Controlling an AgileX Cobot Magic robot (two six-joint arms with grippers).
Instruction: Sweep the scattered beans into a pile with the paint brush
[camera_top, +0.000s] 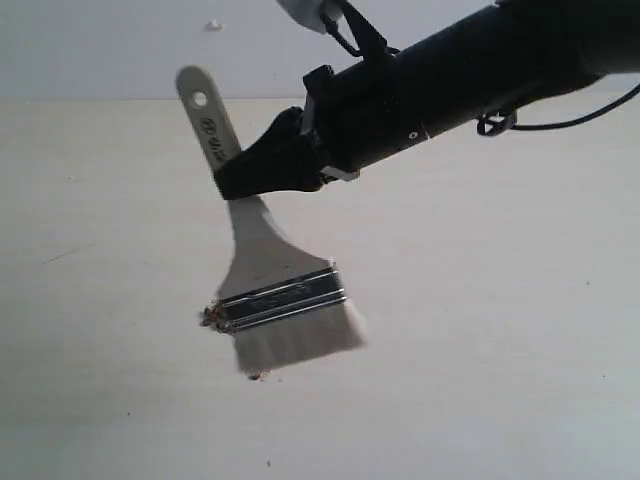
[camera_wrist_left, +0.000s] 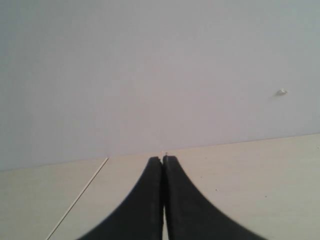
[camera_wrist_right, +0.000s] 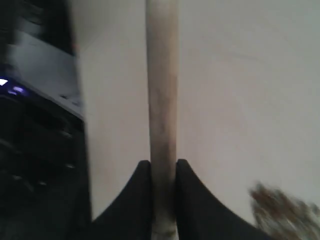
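Got the brush (camera_top: 280, 290) handle clamped in the right fingers (camera_wrist_right: 132, 200), bristles down mid bench (camera_top: 500, 350), beans (camera_top: 210, 317) poking out left. Left fingers (camera_wrist_left: 140, 205) pinched together, empty. Could flick beans away if swept too hard.

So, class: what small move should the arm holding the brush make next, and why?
Probably a short stroke drawing the paint brush over the stray bean at its bristles, toward the pile: the right gripper is shut on the handle, the bean lies loose.
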